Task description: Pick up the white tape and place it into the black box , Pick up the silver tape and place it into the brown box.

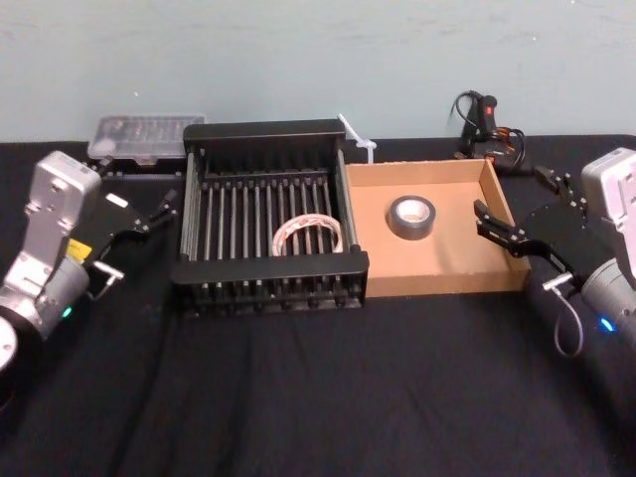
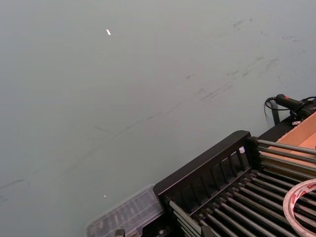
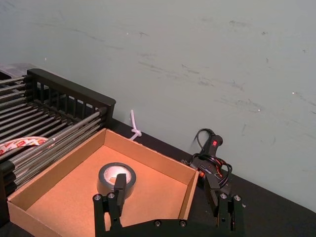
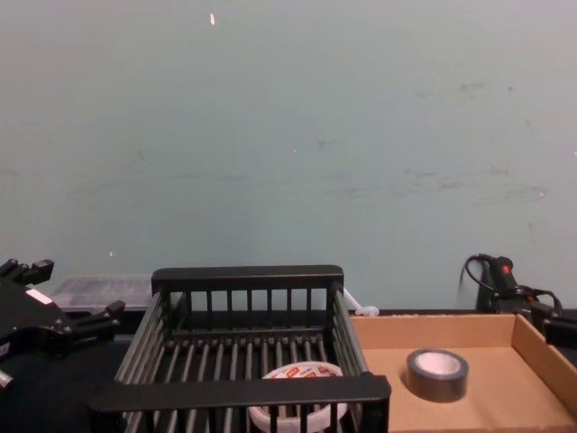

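In the head view, the black box (image 1: 268, 266) is seen on the black-covered table (image 1: 318, 397) with the brown box (image 1: 447, 253) touching its right side. The white tape (image 1: 308, 218) lies flat on the slatted bottom of the black box, towards its front right corner. The silver tape (image 1: 411, 231) lies flat inside the brown box, in the rear half. The left gripper (image 1: 164, 211) is held just beside the black box's left wall, its jaws apart and holding nothing. The right gripper (image 1: 487, 224) is held over the brown box's right wall, likewise spread and empty.

In the left wrist view, the rear rim of the black box (image 2: 202, 170) is shown, with part of the white tape (image 2: 296, 197) on the bars and a clear plastic case (image 2: 128, 212) left of the box.

In the right wrist view, the right gripper (image 3: 165, 190) is seen with its jaws wide — the silver tape (image 3: 104, 174) lies beyond one finger on the floor of the brown box (image 3: 158, 163), untouched. A black tool with a red switch (image 3: 210, 148) lies behind the box.

In the chest view, the white tape (image 4: 302, 372) is seen behind the front rim of the black box (image 4: 243, 390), and the silver tape (image 4: 437, 379) rests in the brown box (image 4: 505, 397). The left gripper (image 4: 70, 290) is held left of the basket — jaws parted.
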You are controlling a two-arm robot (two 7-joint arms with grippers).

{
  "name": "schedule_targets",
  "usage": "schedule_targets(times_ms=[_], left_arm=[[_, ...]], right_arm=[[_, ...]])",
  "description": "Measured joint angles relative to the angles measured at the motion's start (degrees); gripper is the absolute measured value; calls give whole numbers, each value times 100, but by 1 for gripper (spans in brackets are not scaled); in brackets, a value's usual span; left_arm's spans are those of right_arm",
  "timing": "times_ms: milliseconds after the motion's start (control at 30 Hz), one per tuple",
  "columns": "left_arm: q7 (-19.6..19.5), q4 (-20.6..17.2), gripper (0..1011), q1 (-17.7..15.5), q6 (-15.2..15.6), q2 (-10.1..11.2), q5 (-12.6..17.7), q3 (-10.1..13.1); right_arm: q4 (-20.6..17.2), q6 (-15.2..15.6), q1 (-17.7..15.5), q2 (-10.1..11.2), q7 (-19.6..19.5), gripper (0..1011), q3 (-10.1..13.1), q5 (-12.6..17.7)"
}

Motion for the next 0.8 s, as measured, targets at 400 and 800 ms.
schedule_targets(times_ms=[400,800], left_arm=[[0,0,1001,0,0,0,0,0],[0,0,1001,0,0,0,0,0]], right_arm=[[0,0,0,0,0,1002,0,0],[0,0,0,0,0,1002,0,0]])
